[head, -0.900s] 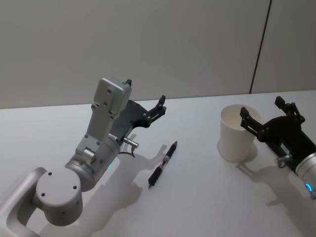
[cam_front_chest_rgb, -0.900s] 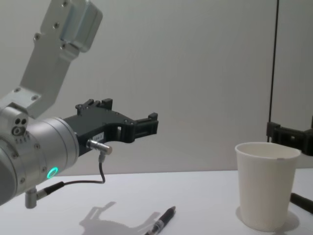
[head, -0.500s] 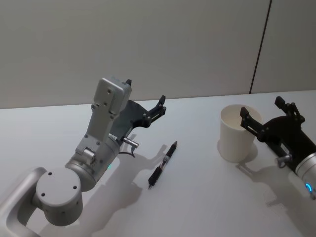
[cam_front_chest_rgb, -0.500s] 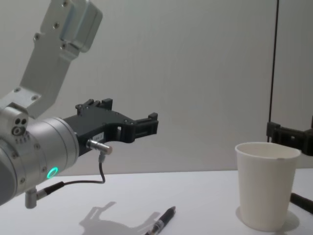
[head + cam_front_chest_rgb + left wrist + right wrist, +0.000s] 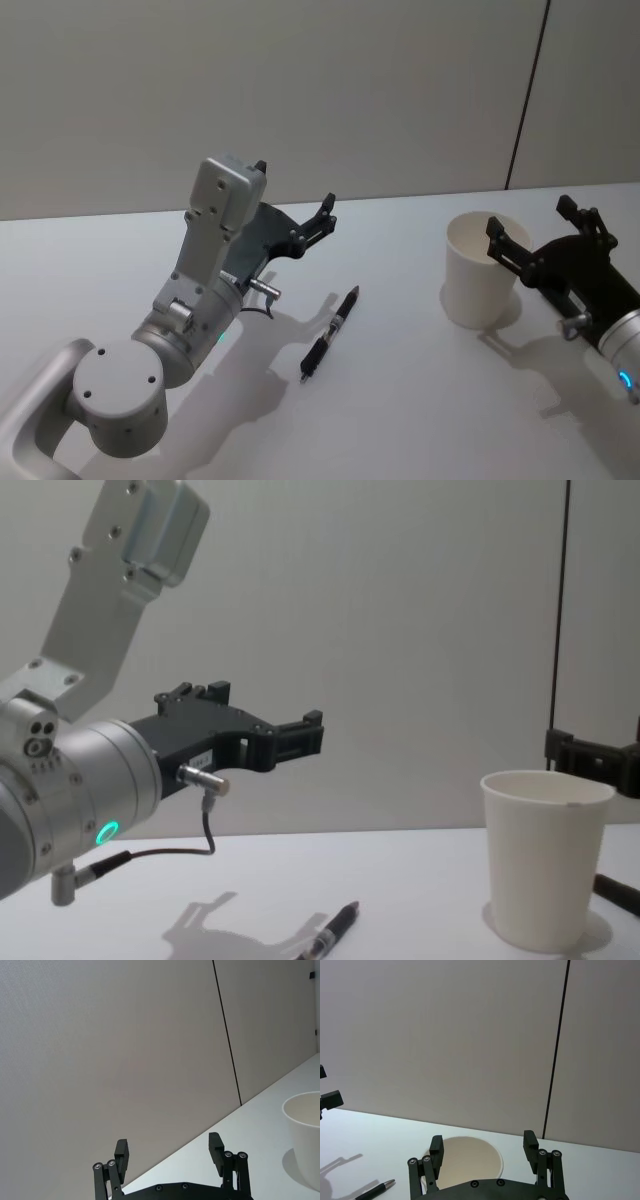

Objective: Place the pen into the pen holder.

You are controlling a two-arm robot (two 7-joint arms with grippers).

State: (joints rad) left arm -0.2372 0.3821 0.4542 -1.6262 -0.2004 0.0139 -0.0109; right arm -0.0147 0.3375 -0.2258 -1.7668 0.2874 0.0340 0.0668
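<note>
1. One pen [image 5: 330,333], dark-barrelled, lies flat on the white counter [image 5: 420,400] near the middle of the head view. Its tip points away from the robot and slightly to the right.
2. Pen holder [image 5: 480,270]: a plain white paper cup with a rolled rim. It stands upright on the counter to the right of the pen and well apart from it.
3. Right gripper [image 5: 530,217]: level with the cup's rim on its right side, with fingers spread wide and holding nothing. In the head view one finger overlaps the rim; whether it touches cannot be told.
4. Left gripper [image 5: 293,187]: raised above the counter to the left of the pen and farther back. Its fingers are spread apart and empty, and they point toward the wall. Its shadow falls on the counter just beside the pen.
5. Wall [image 5: 300,80]: plain grey panels behind the counter, divided by a dark vertical seam on the right.
</note>
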